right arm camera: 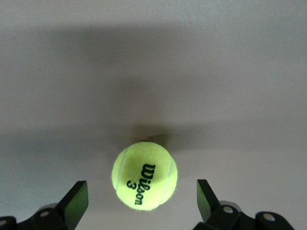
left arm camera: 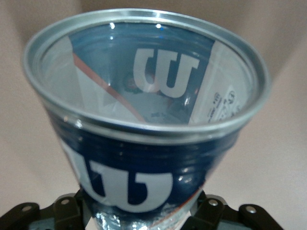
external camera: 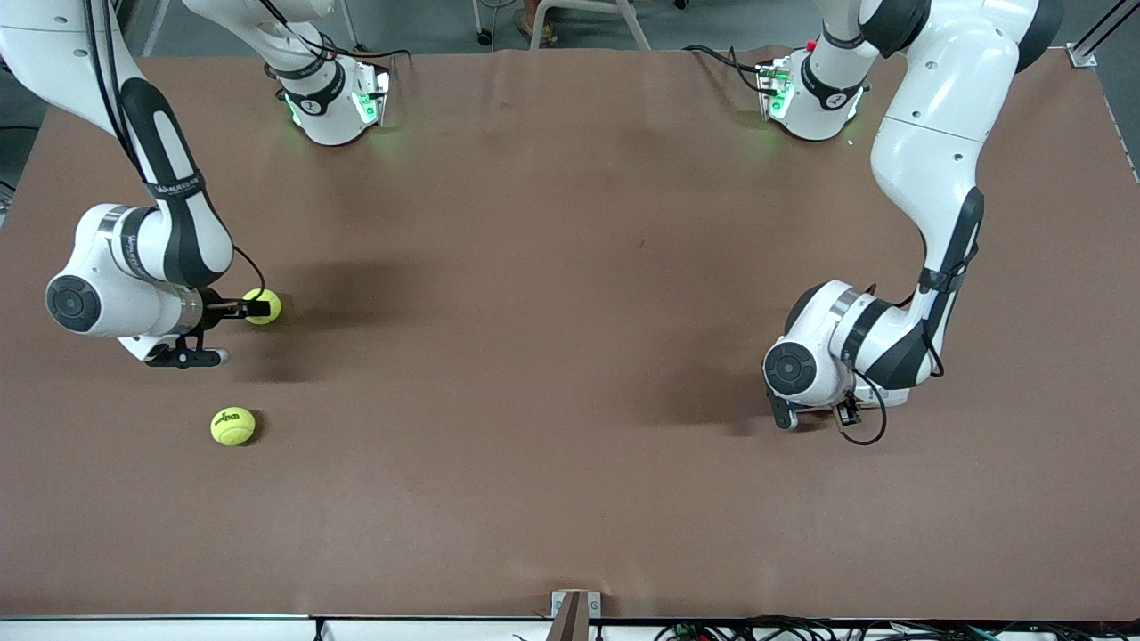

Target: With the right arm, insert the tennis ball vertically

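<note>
A yellow-green tennis ball (external camera: pixel 263 306) lies on the brown table toward the right arm's end. My right gripper (external camera: pixel 244 332) hangs low over it, open. In the right wrist view the tennis ball (right arm camera: pixel 144 175) sits between the spread fingers (right arm camera: pixel 76 197), touching neither. A second tennis ball (external camera: pixel 233 425) lies nearer the front camera. My left gripper (external camera: pixel 814 414) is down at the table toward the left arm's end. In the left wrist view a clear, blue-labelled ball can (left arm camera: pixel 144 110) with a metal rim stands open-mouthed, its base gripped between the left fingers (left arm camera: pixel 211 211). The can is hidden under the hand in the front view.
The brown table (external camera: pixel 552 356) stretches wide between the two arms. Both arm bases (external camera: pixel 334 107) stand along the edge farthest from the front camera. A small bracket (external camera: pixel 574 614) sits at the table's edge nearest that camera.
</note>
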Available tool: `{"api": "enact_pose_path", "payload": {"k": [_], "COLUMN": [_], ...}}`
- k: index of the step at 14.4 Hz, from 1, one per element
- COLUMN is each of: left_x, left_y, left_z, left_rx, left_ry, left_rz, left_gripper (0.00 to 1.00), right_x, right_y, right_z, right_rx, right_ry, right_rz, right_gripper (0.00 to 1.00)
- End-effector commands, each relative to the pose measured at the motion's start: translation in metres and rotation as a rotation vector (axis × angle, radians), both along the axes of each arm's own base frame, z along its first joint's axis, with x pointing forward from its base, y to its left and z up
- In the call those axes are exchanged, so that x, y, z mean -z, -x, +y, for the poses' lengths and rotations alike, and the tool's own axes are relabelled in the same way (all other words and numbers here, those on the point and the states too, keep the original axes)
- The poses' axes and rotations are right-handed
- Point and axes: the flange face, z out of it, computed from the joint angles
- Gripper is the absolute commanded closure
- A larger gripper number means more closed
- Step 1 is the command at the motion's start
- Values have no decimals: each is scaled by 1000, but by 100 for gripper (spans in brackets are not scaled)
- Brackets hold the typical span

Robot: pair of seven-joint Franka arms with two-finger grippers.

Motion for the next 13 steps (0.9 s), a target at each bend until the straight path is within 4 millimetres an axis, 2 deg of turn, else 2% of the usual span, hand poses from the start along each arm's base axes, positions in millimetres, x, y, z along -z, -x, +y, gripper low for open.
{"api": "enact_pose_path", "payload": {"k": [1, 3, 8, 10, 13], "left_x": [2, 1, -6, -14, -41], "left_y": [-1, -2, -6, -7, -9], "left_z": [-4, -5, -10, -24, -39], "left_rx": [12, 21, 68, 109, 123], "left_ry": [-9, 0, 46, 87, 174], "left_rz": [-14, -16, -12, -17, -9], "left_gripper": [25, 29, 29, 29, 29], "right_x": [9, 19, 31, 33, 35], "right_y": [7, 8, 11, 13, 14], "right_z": [-3, -4, -7, -8, -8], "right_rx": [-6, -3, 7, 10, 18], "right_ry": [4, 4, 1, 0, -4], "right_rz": [-7, 5, 24, 30, 37], "right_gripper": [0, 0, 0, 0, 0]}}
